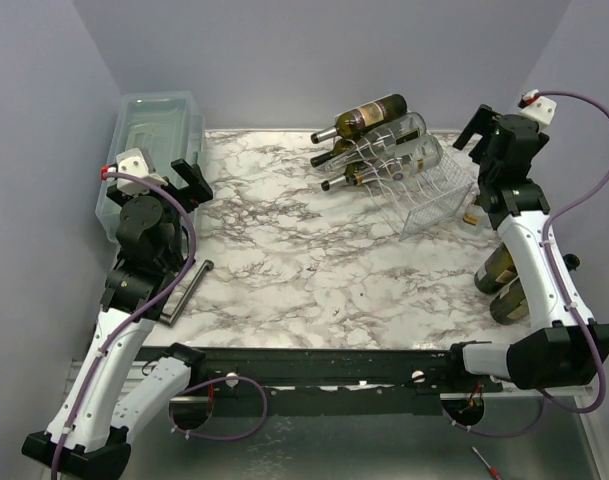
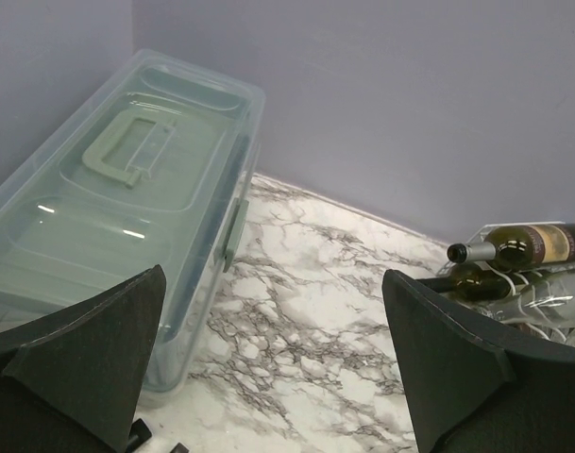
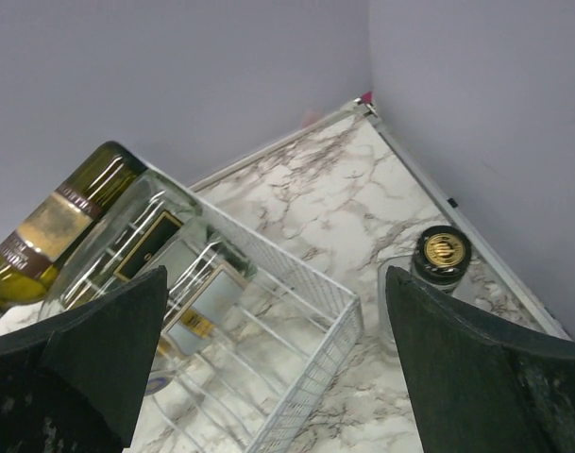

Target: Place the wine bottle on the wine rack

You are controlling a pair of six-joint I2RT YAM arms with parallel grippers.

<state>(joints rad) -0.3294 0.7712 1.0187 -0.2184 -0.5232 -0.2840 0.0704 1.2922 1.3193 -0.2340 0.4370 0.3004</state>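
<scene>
The white wire wine rack (image 1: 424,190) stands at the back right of the marble table and holds four bottles lying down, a dark one (image 1: 369,118) on top. In the right wrist view the rack (image 3: 311,344) has free channels at its right end. An upright bottle with a black and gold cap (image 3: 442,253) stands just right of the rack; it also shows in the top view (image 1: 472,212). My right gripper (image 1: 478,140) hovers above it and the rack's right end, open and empty. My left gripper (image 1: 196,182) is open and empty by the plastic bin.
A translucent lidded plastic bin (image 1: 154,135) lies along the left wall. Two dark bottles (image 1: 502,280) stand at the right table edge, partly hidden by my right arm. A dark bar (image 1: 189,288) lies near the left front. Walls close in the back and both sides.
</scene>
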